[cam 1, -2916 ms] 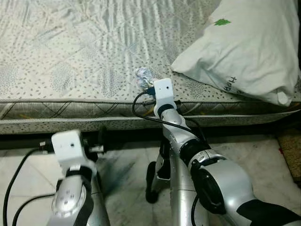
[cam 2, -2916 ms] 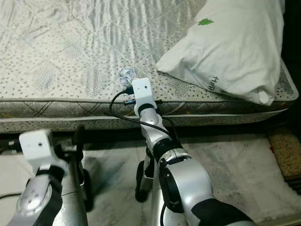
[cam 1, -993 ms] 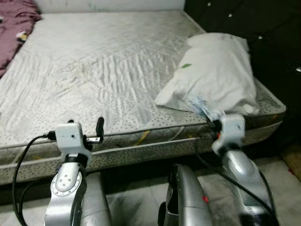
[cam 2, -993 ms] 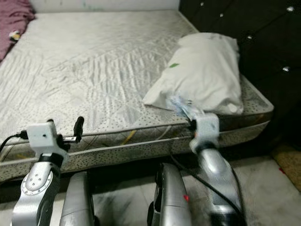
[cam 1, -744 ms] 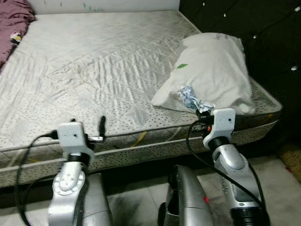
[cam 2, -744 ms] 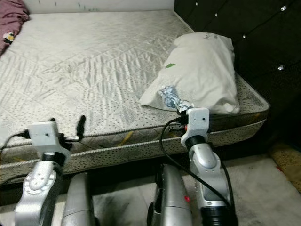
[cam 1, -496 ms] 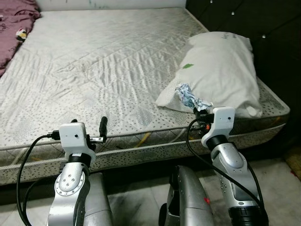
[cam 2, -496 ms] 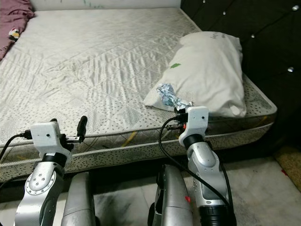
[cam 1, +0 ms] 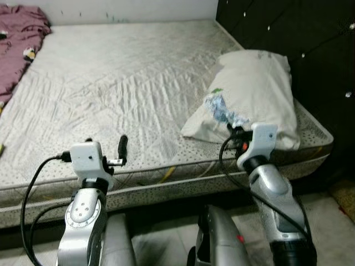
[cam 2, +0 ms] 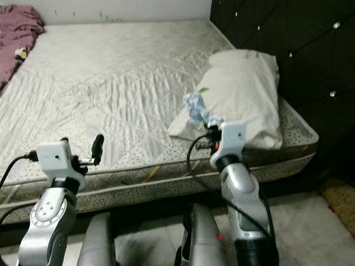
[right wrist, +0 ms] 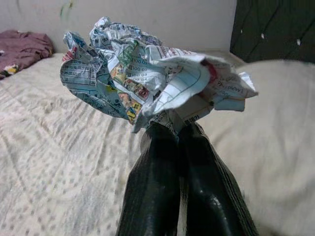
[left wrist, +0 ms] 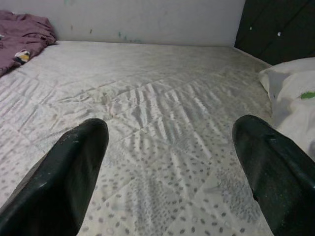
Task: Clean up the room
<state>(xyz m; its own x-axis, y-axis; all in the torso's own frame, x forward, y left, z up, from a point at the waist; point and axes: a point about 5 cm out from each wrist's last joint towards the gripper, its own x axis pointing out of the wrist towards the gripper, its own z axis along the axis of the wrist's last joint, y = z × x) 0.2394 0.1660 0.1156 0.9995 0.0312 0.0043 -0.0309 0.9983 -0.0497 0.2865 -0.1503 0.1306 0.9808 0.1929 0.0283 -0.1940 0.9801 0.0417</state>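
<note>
Right wrist view: right gripper (right wrist: pixel 183 129) is clenching one crumpled paper wad (right wrist: pixel 147 73) above the mattress (cam 1: pixel 111 83), one pillow (cam 1: pixel 255 94) just behind it. Left gripper (left wrist: pixel 170 147) is hovering spread wide, one maroon cloth (cam 1: pixel 19 39) far beyond.

Bedroom: mattress (cam 1: pixel 122 83), pillow (cam 1: pixel 258 88)

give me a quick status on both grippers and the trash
Right gripper shut on crumpled paper, held up before the pillow. Left gripper open, idle over mattress.
</note>
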